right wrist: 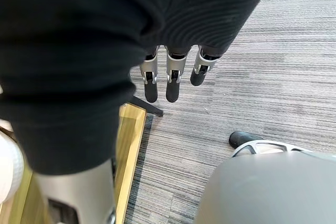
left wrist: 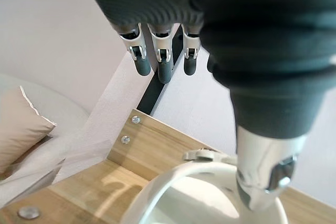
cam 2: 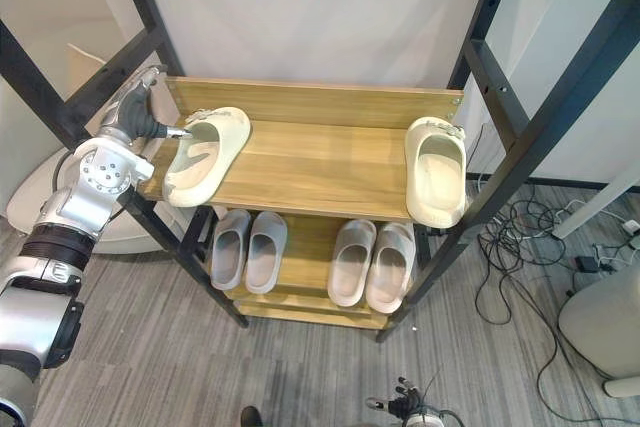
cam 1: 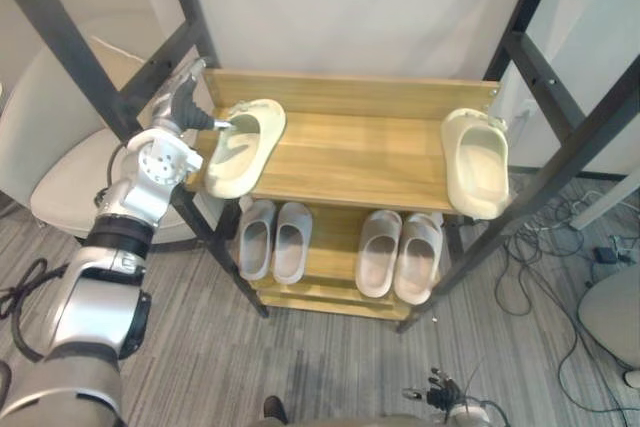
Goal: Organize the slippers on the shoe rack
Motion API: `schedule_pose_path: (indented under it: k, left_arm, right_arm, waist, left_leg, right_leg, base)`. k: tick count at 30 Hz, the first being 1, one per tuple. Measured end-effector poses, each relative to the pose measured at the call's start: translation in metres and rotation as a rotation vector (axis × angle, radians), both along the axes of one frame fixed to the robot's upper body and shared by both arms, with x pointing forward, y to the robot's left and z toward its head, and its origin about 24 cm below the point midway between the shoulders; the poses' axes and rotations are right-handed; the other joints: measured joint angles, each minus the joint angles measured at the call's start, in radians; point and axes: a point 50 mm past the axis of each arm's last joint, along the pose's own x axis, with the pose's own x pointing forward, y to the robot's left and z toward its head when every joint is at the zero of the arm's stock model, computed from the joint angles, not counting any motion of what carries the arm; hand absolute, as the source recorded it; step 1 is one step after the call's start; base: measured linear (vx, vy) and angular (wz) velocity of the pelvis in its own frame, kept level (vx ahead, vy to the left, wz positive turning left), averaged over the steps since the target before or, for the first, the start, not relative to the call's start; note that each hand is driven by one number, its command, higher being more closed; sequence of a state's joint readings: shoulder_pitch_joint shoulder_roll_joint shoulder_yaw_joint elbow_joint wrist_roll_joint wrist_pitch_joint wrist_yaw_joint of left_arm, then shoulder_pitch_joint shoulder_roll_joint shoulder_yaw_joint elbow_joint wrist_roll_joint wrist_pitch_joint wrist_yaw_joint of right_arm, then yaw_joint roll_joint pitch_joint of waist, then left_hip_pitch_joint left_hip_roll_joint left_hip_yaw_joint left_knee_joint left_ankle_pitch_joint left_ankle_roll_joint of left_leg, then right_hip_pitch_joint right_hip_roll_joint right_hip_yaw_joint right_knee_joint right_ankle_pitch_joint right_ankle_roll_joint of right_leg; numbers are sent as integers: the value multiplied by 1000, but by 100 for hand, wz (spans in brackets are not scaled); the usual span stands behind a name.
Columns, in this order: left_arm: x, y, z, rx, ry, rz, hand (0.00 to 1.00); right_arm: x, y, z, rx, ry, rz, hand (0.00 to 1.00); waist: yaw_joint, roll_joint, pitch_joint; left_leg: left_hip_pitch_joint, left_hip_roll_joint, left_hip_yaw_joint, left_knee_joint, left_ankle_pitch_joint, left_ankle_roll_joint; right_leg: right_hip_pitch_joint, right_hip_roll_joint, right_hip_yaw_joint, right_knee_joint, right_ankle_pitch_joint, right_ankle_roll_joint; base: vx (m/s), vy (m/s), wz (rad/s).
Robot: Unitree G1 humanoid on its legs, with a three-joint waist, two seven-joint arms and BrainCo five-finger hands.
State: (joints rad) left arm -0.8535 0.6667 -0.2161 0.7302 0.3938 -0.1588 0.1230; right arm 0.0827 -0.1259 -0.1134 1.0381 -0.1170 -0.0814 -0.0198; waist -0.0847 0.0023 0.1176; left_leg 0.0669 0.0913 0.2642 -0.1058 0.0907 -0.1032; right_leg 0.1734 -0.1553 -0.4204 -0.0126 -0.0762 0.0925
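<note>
1. The wooden shoe rack is being enclosed by a black metal frame. One slanted post is running just beside the rack's 3 o'clock end, and another is passing close to the left hand.
2. A white cushioned seat is being seen on the carpet floor at 9 o'clock of the rack. Loose cables are being left on the floor at 4 o'clock.
3. The lower shelf is being occupied by two pairs, the grey left pair and the pinkish-beige right pair, all lying side by side.
4. The cream slipper is resting at the top shelf's 9 o'clock end, lying from 1 to 7 o'clock with its near end hanging over the front edge. It is thick-soled and rounded, with a deep oval opening.
5. A matching second cream slipper is lying at the 3 o'clock end, also overhanging the front.
6. The left hand is being held open: its fingers are being kept straight above the shelf, while only its thumb is being set against the cream slipper's rim, a contact made plain in the left wrist view.
7. A beige pillow is also being shown there.
8. The right hand is hanging at 6 o'clock, its fingers straight and holding nothing above the carpet.
</note>
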Motion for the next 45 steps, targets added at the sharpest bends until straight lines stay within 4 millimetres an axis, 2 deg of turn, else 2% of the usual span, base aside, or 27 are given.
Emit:
schedule_pose_path:
  k: [19, 34, 45]
  left_arm:
    - [1, 8, -9, 45, 68, 43, 0]
    - [4, 22, 1, 26, 71, 106, 0]
    - [4, 24, 4, 2, 63, 110, 0]
  right_arm:
    - [-2, -2, 2, 16, -30, -35, 0]
    - [-4, -3, 4, 17, -52, -40, 0]
    - [-7, -1, 6, 19, -63, -43, 0]
  waist:
    - [-7, 3, 11]
    - [-3, 4, 22]
    - [-4, 6, 23]
  left_leg:
    - [-50, 13, 35, 0, -2, 1]
    - [-75, 20, 84, -4, -3, -2]
    - [-90, 19, 93, -4, 1, 3]
  right_leg:
    - [-93, 3, 52, 24, 10, -2]
    - [-155, 7, 107, 23, 37, -16]
    - [-176, 6, 121, 22, 51, -14]
  base:
    - [-23, 10, -7]
    - [-42, 9, -11]
    - [-15, 1, -2]
